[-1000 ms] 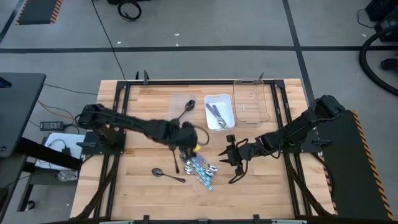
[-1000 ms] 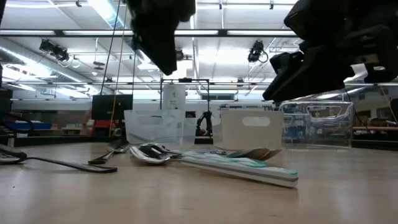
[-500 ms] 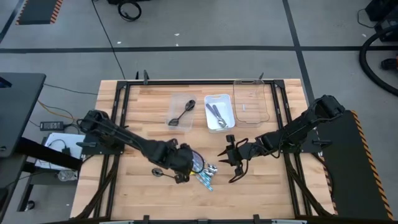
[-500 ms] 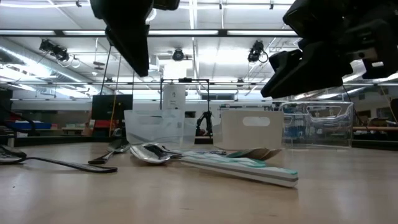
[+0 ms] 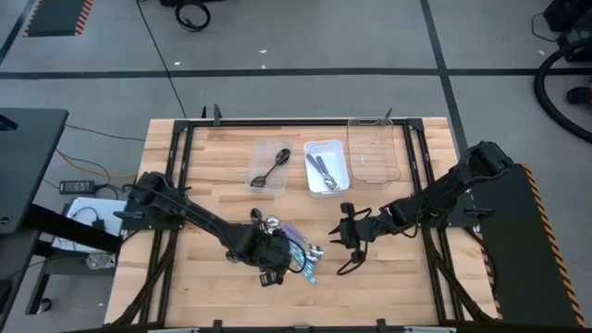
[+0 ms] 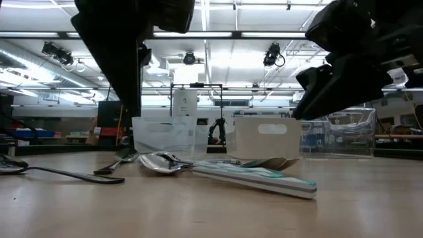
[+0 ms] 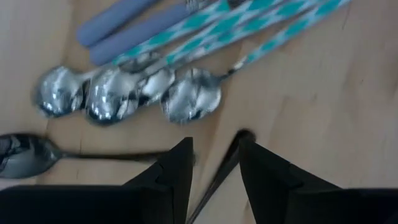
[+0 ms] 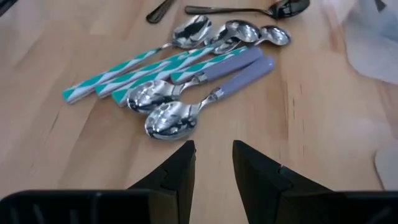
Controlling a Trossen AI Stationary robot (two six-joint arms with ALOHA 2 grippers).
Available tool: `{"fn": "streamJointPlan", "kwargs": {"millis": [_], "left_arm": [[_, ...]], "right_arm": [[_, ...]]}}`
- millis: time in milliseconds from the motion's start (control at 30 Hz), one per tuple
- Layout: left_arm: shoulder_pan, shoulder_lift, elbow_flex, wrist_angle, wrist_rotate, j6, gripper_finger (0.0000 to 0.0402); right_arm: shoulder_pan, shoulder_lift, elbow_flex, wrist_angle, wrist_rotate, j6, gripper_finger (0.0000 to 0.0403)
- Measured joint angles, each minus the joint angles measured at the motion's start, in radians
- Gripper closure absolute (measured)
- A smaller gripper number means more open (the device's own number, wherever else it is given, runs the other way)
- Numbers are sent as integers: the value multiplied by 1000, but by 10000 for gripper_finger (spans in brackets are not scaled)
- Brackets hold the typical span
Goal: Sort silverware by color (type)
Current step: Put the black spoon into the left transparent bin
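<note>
**Q:** How were the two arms posed over the table?

**A:** The left arm stretched low across the wooden table (image 5: 213, 277), its left gripper (image 5: 268, 265) tipped down at the near edge of the spoon pile (image 5: 298, 252). Its fingers (image 7: 177, 171) stood parted, straddling the thin handle of a dark spoon (image 7: 93, 154) without closing on it. The right arm reached in from the right side; the right gripper (image 5: 348, 233) hung beside the pile, fingers (image 8: 180, 171) apart and holding nothing.

**Q:** What did one camera catch that another missed?

**A:** The right wrist view showed teal-patterned handles (image 8: 124, 74) and purple handles (image 8: 239, 65) fanned together, bowls shining. Only the overhead view showed two black spoons (image 5: 271, 170) in the clear tray (image 5: 261, 148), silver spoons (image 5: 320, 169) in the white tray (image 5: 337, 157), and another clear tray (image 5: 396, 153) alongside.
</note>
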Motion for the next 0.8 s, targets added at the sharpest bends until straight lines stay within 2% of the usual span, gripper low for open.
{"fn": "streamJointPlan", "kwargs": {"millis": [167,433,800], "left_arm": [[-13,49,0,-4,50,50,265],[-17,54,1,-52,55,95,265],[-61,111,-8,-239,65,215,265]], "right_arm": [[29,0,0,-8,24,70,285],[83,0,0,-22,105,127,285],[88,0,0,-4,132,65,285]]}}
